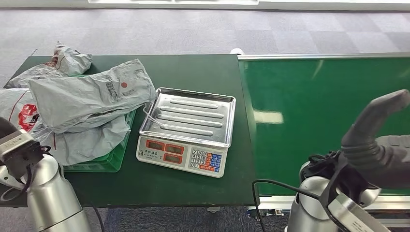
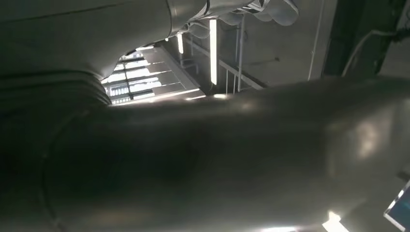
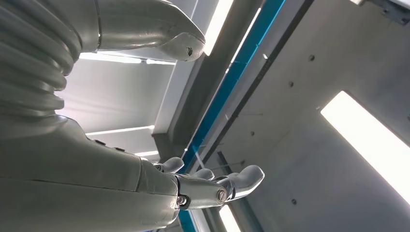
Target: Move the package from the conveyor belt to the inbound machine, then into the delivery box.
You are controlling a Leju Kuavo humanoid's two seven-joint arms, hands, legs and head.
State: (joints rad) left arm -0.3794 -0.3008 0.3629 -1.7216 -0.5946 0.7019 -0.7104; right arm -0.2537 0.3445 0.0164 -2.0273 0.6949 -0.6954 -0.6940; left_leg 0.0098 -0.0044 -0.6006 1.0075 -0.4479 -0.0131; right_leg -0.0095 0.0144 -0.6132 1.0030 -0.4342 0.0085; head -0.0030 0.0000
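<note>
Grey packages point(image 1: 82, 104) heaped in and over green bin point(image 1: 104, 162) at table's left, scale point(image 1: 186, 130) tray bare beside it, belt point(image 1: 329, 121) bare, right hand point(image 3: 145, 140) spread, holding nothing, left hand's state unclear

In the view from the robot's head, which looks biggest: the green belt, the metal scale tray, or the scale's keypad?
Largest to smallest, as they look in the head view:
1. Green belt, running out of the picture on the right.
2. Metal tray on the scale.
3. Keypad, plainly the smallest.
</note>
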